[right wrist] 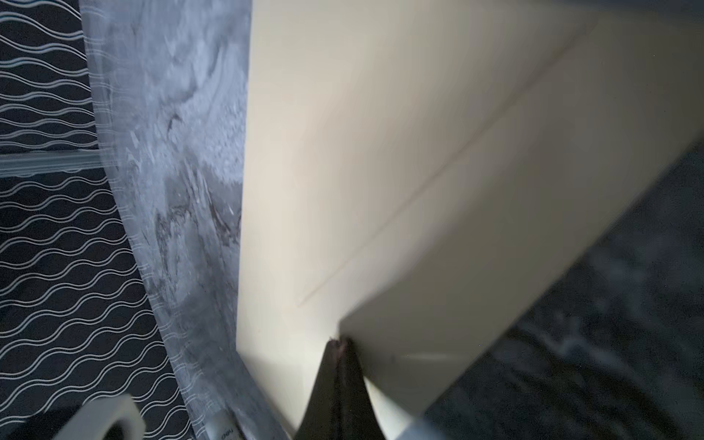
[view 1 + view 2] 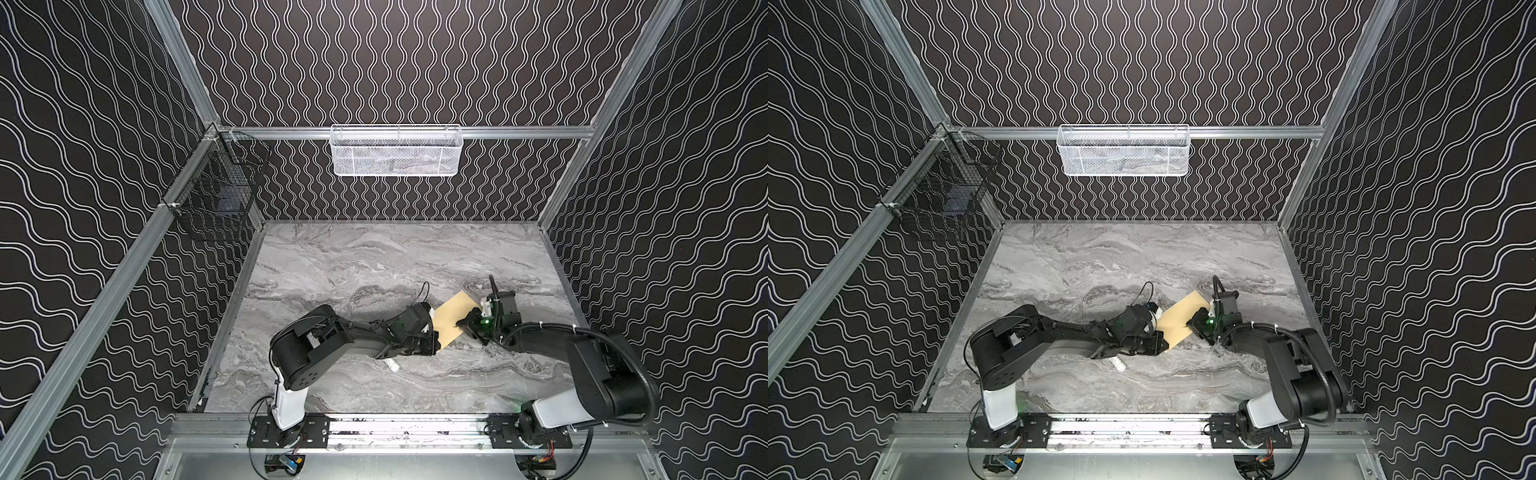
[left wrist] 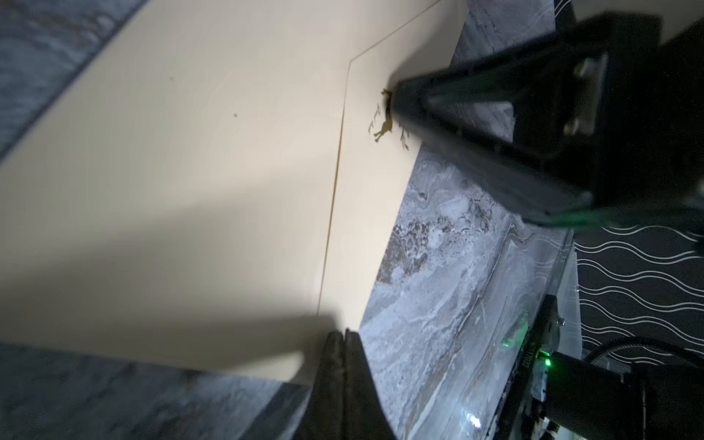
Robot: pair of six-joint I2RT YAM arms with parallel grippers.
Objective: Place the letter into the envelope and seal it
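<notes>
- The envelope (image 2: 451,322) lies flat and slantwise on the marble surface (image 2: 374,266), between the two arms.
- The letter shows in no view. Most likely it is already inside, which would leave only the sealing.
- The left claw (image 3: 344,337) has its tips pressed together at the envelope's near end. Whether a paper edge is nipped between them cannot be told.
- The right claw (image 3: 394,99) is also pressed together. Its point bears down on the flap (image 3: 365,198), touching the small gold mark (image 3: 384,127).
- To seal well, use the left claw as an anchor so the envelope cannot slide or turn.
- Run the right claw's point along the flap's edge line with steady, light downward pressure, covering the whole edge and not just one spot.
- Keep the point shallow to the paper, since a steep, hard push may crease or drag the envelope.
- A white tube (image 2: 392,365) lies on the surface under the left arm, apart from the envelope. Keep the arm from sweeping it.
</notes>
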